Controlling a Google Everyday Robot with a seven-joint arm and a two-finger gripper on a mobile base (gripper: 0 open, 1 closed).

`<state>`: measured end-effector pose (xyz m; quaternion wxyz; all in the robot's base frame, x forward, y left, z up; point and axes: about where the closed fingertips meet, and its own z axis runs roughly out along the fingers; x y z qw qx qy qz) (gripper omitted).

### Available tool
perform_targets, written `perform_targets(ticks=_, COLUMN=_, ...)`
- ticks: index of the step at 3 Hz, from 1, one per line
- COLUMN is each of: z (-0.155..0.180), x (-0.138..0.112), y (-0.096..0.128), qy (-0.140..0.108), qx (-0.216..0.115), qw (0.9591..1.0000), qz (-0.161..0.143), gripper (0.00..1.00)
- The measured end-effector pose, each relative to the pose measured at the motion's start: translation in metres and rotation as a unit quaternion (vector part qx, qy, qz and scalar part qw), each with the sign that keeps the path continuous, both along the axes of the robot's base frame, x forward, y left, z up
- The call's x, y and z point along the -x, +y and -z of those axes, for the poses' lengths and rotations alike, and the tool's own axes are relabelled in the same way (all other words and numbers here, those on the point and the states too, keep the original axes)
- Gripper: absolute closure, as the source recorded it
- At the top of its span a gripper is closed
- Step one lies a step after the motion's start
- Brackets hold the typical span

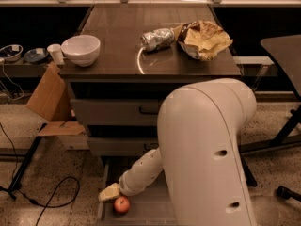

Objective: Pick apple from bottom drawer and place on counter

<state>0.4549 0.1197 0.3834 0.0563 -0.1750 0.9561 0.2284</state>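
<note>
apple (122,204) — small, round, red, in bottom drawer (143,211) | gripper (109,192) just beside

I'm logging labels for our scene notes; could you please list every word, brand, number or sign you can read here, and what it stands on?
No text can be read in this view.
Bag on the counter: any print is too blurred to read.
Foil, bowl, cardboard: no markings show.
Gripper, just up and left of the apple over the drawer: no label shows.
</note>
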Motion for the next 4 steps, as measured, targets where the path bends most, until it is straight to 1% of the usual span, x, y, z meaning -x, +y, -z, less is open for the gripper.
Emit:
perform_targets(ticks=1, z=0.0, x=0.0, y=0.0, qy=0.0, qx=0.0, qw=1.0, qz=0.0, gripper=0.0)
perform_targets(ticks=2, z=0.024, x=-0.007, y=0.007, qy=0.008, qx=-0.014, qw=0.9999, qz=0.003, gripper=0.0)
perform_targets(ticks=3, z=0.052, x=-0.018, y=0.003, qy=0.01, qx=-0.02, qw=0.9996, qz=0.019, gripper=0.0)
perform_targets(ticks=4, z=0.087, x=-0.026, y=0.0, qy=0.019, qx=-0.032, qw=0.9985, qz=0.041, gripper=0.0)
